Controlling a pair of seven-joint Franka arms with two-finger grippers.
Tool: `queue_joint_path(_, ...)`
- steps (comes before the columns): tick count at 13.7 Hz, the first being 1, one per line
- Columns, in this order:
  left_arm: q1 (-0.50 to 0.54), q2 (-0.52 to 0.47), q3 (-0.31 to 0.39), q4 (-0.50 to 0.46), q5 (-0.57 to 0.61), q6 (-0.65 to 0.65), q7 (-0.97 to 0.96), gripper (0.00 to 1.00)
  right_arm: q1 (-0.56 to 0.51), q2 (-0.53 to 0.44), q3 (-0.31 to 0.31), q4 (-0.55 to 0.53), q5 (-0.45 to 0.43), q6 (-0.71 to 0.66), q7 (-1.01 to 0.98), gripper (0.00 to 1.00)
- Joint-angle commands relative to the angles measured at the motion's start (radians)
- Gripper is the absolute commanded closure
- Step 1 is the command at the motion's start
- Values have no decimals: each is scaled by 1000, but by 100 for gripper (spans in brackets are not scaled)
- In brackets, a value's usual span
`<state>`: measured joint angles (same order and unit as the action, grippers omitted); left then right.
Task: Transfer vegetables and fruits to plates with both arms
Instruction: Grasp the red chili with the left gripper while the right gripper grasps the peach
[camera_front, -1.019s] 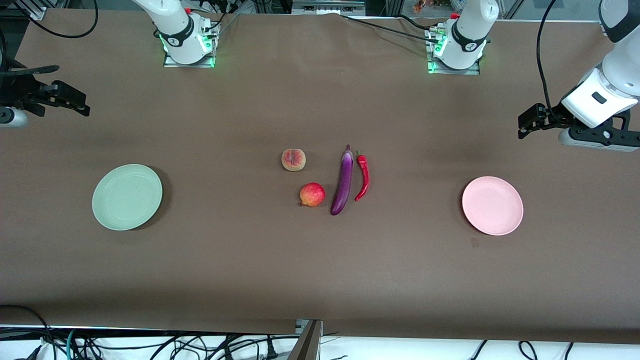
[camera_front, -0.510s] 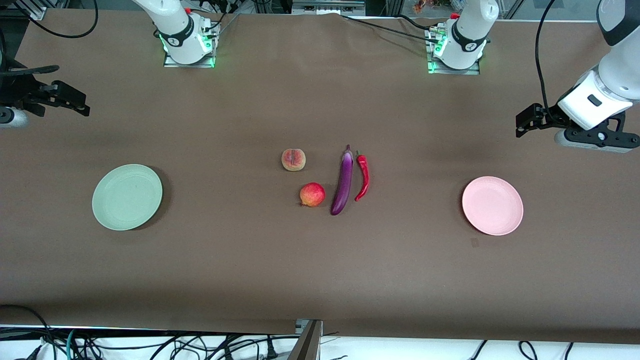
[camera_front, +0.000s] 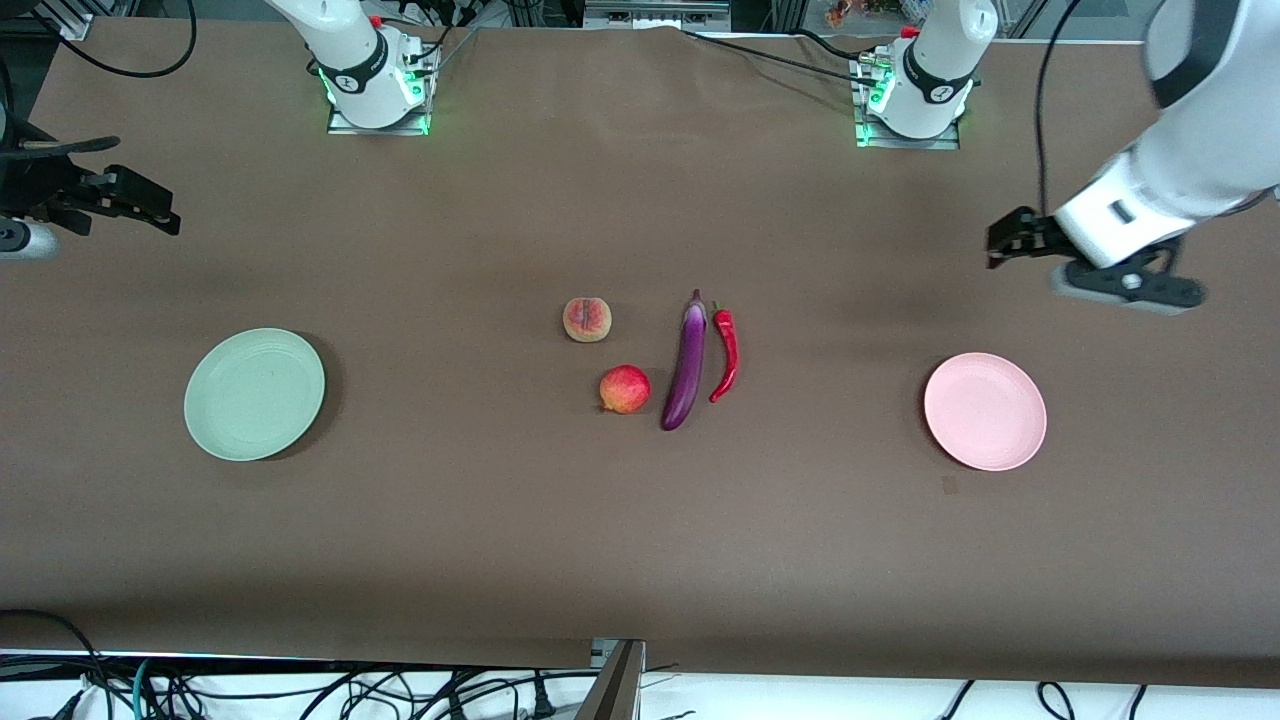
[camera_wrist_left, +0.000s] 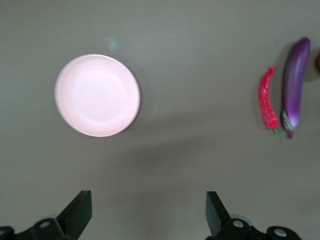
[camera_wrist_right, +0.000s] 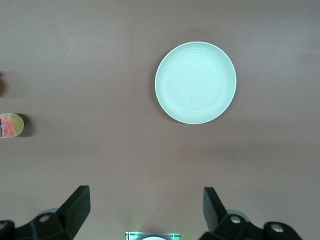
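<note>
In the front view the purple eggplant and red chili pepper lie side by side at the table's middle, with the peach and the redder apple-like fruit beside them. The pale green plate lies toward the right arm's end, the pale pink plate toward the left arm's end. My left gripper is open and empty, up over bare table by the pink plate. My right gripper is open and empty, up over bare table by the green plate. The left wrist view also shows the chili and eggplant; the right wrist view also shows the peach.
The brown cloth-covered table is bare around the items. The two arm bases stand along its edge farthest from the front camera. Cables hang past the edge nearest that camera.
My left gripper has moved from the table's end toward the middle, closing on the pink plate's area. The right arm has barely moved. No item has moved.
</note>
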<state>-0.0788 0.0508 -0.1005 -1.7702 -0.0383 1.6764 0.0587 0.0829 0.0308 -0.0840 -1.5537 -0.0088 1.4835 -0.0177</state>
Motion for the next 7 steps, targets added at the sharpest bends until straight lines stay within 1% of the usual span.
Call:
queue_joint_path(1, -24, 146, -70, 40, -25, 15, -17, 0, -6, 20, 0, 21, 1, -11, -2, 0)
queue_joint_path(2, -25, 185, -93, 38, -29, 70, -45, 0, -6, 20, 0, 21, 1, -11, 1, 0)
queue_joint_path(4, -27, 248, -111, 37, -29, 169, -132, 0, -8, 27, -14, 17, 3, -9, 2, 0)
queue_joint_path(5, -56, 294, -128, 34, -23, 245, -205, 0, -8, 43, -19, 14, 3, -11, 2, 0)
queue_joint_path(6, -87, 329, -130, 23, -20, 316, -286, 0, -9, 53, -23, 14, 3, -11, 1, 0)
queue_joint_path(7, -123, 354, -130, 21, -17, 351, -368, 0, -14, 64, -26, 14, 3, -9, 1, 0)
